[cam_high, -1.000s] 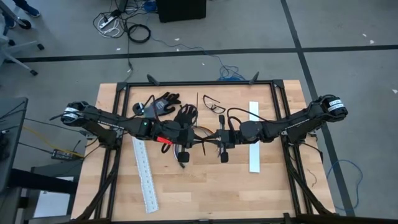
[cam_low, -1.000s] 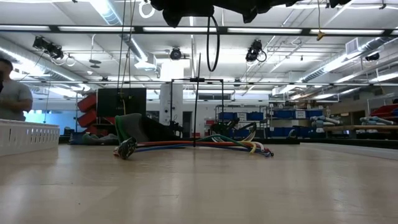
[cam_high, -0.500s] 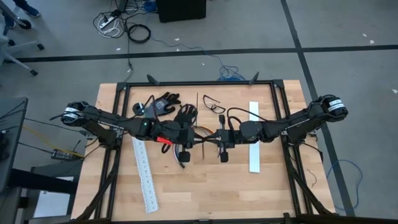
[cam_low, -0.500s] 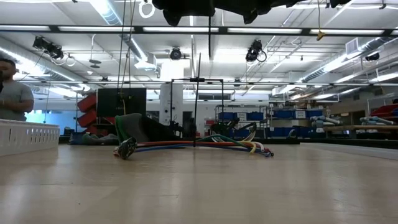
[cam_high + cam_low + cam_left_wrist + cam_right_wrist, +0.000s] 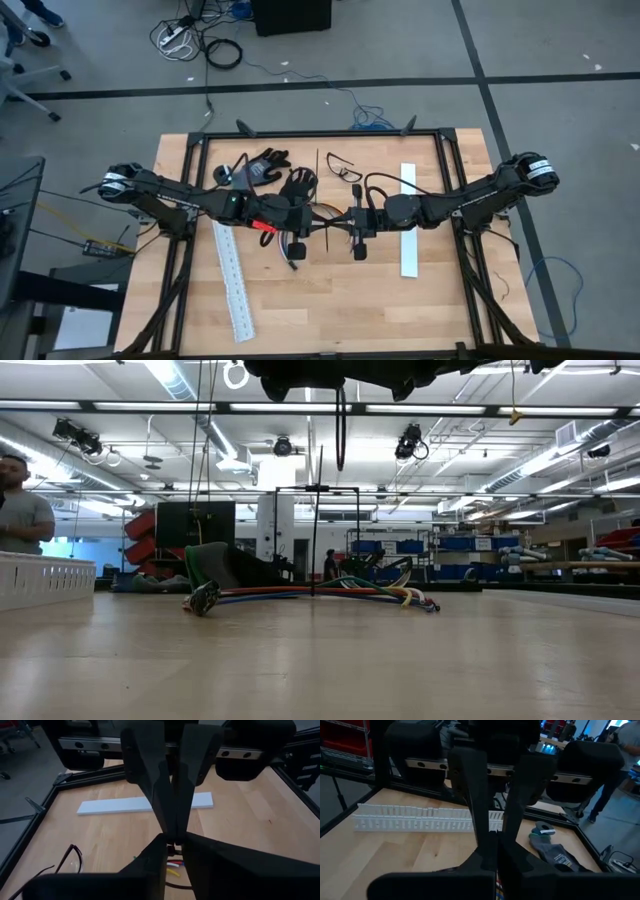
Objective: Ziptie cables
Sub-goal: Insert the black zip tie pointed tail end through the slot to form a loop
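The cables (image 5: 310, 595), a bundle of thin coloured wires, lie flat on the wooden table under both arms; they also show in the high view (image 5: 322, 209), and their yellow ends (image 5: 172, 865) in the left wrist view. High above them my left gripper (image 5: 325, 219) and right gripper (image 5: 348, 219) point at each other tip to tip, the left slightly open, the right shut. A thin black zip tie loop (image 5: 340, 430) hangs below where they meet. My left gripper (image 5: 172, 842) comes in roughly level from the table's left, its fingers slightly open at the top of the zip tie. The fingers themselves hide which part they are at. The loop hangs below, clear of the table and the cables. My right gripper (image 5: 495, 837) comes in roughly level from the table's right, fingers shut, tip to tip with the left one. It holds the zip tie at the top of the loop; the dark fingers hide the exact part.
A white slotted strip (image 5: 232, 285) lies at the near left and a flat white strip (image 5: 408, 220) at the right. Black gloves (image 5: 270, 170) and glasses (image 5: 343, 168) lie toward the far edge. A person (image 5: 20, 500) stands in the room beyond.
Both arms have kept their places. In the low view the hanging zip tie loop showed as a wide oval a second ago, then as a single line, and now as a narrow loop; whether it turned or was drawn narrower does not show.
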